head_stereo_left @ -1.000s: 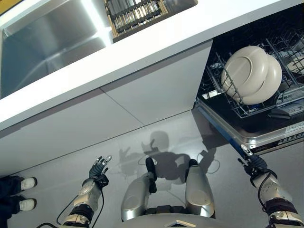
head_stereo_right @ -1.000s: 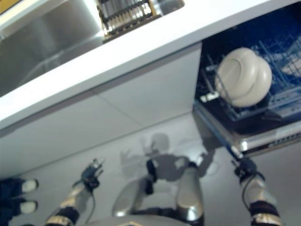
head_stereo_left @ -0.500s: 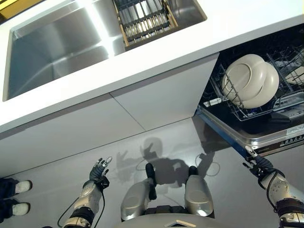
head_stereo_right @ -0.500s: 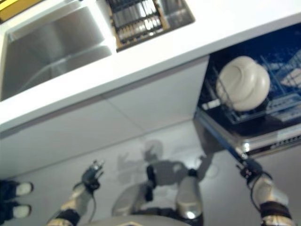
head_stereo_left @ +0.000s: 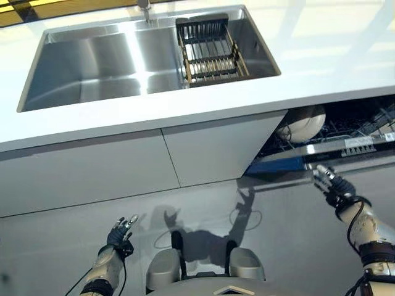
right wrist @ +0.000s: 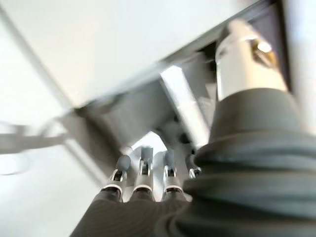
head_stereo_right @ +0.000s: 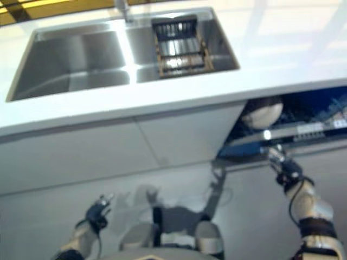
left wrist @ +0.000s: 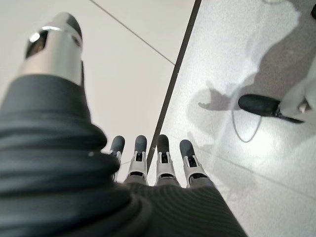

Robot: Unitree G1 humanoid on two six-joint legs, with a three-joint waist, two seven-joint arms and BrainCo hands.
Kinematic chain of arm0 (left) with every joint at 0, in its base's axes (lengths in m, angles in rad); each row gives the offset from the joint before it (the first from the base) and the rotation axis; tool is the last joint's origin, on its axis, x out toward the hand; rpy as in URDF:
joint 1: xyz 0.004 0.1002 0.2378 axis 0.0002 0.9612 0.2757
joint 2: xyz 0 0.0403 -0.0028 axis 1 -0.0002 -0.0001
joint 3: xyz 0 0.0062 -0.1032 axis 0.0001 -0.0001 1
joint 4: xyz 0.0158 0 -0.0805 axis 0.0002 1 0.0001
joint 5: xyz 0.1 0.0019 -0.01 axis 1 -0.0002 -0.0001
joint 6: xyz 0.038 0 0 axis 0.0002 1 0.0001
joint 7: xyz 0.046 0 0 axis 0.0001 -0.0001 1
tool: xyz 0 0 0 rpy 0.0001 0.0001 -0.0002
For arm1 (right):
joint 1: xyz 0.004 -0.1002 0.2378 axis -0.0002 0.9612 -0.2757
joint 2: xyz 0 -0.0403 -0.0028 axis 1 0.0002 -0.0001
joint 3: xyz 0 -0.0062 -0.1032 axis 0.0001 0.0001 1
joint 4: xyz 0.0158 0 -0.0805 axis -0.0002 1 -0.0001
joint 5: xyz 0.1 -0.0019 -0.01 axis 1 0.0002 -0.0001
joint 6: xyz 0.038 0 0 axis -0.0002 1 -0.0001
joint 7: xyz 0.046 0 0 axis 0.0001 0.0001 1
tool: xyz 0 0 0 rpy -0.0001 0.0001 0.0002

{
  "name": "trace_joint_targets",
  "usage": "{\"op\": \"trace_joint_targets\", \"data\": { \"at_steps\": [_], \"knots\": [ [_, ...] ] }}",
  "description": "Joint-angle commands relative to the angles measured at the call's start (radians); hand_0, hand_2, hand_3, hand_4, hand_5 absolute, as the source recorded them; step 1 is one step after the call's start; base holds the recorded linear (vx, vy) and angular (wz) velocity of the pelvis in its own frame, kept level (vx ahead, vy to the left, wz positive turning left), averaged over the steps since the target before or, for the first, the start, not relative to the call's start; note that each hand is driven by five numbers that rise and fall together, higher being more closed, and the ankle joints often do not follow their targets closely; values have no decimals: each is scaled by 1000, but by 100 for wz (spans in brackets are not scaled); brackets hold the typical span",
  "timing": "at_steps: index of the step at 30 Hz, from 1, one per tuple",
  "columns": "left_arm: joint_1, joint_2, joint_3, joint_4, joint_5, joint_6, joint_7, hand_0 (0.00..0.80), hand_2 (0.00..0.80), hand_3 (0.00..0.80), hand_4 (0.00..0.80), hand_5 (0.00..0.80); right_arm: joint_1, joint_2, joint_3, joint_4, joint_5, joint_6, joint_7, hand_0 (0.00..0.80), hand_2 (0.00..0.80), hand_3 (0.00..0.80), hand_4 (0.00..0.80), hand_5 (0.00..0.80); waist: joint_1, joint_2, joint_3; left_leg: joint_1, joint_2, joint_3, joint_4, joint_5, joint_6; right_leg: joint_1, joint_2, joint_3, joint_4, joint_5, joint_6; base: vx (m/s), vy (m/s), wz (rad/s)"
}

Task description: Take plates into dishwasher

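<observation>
Cream plates [head_stereo_left: 302,123] stand in the dishwasher's lower rack, mostly hidden behind the raised dishwasher door [head_stereo_left: 345,151]. The door stands tilted up, partly shut, with its steel top strip facing me. My right hand [head_stereo_left: 330,185] is open, its straight fingers [right wrist: 143,170] against the door's outer face near its left edge. My left hand [head_stereo_left: 120,231] is open and empty, low over the floor at the left, in front of the white cabinet fronts [left wrist: 123,74].
A steel sink [head_stereo_left: 105,61] is set in the white counter [head_stereo_left: 321,55], with a slatted dish rack [head_stereo_left: 210,52] in its right part. White cabinet fronts [head_stereo_left: 123,166] run below the counter. Grey floor [head_stereo_left: 278,234] lies under both hands.
The dishwasher door has swung up from lying flat, with my right hand rising under it, and now hides most of the rack. The camera has tilted up towards the sink. The left hand has stayed low.
</observation>
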Motion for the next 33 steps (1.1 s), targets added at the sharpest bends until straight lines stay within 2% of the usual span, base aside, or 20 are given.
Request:
{"op": "trace_joint_targets", "data": {
  "at_steps": [1,7,8,12,20,24,28,33],
  "knots": [
    [-33,35,10,13,38,-23,5,0,0,0,0,0,-223,-143,-42,-27,5,-133,33,0,0,0,0,0,37,-19,-81,31,-4,7,127,-177,29,-22,36,-2,44,15,-47,0,0,0],
    [-40,32,11,33,50,-19,-5,0,0,0,0,0,-214,-141,-22,-14,-15,-50,87,0,0,0,0,0,34,-28,-113,46,-5,-3,83,-164,21,-8,44,4,1,32,-40,11,9,6],
    [-38,28,9,38,55,-18,-4,0,0,0,0,0,-194,-112,1,-32,-46,-15,101,0,0,0,0,0,32,-30,-122,50,-5,-6,63,-153,17,-9,43,6,-13,43,-34,9,21,4],
    [-33,15,13,40,51,-17,3,0,0,0,0,0,-123,-25,63,-74,-149,34,133,0,0,0,0,0,27,-29,-146,57,-5,-8,12,-122,10,-11,47,13,-49,68,-25,16,31,-6],
    [-42,-39,-18,89,57,10,7,0,0,0,0,0,25,223,215,-142,-248,45,148,0,0,0,0,0,19,-18,-181,67,-7,-6,-54,-83,6,0,61,6,-98,88,-20,52,51,-4],
    [-56,-62,-45,129,84,37,-11,0,0,0,0,0,81,330,314,-102,-305,50,152,0,0,0,0,0,10,-15,-190,66,-7,8,-55,-81,6,2,62,-5,-110,90,-20,57,67,7],
    [-75,-80,-80,158,74,78,-26,0,0,0,0,0,90,388,402,22,-373,0,133,0,0,0,0,0,18,-10,-193,70,-11,9,-60,-81,8,13,59,-21,-126,94,-20,59,59,11],
    [-86,-97,-113,186,99,132,-58,0,0,0,0,0,88,429,440,155,-395,-42,145,0,0,0,0,0,34,-5,-197,70,-15,-1,-62,-79,11,21,54,-37,-127,91,-19,57,32,9]
  ]
}}
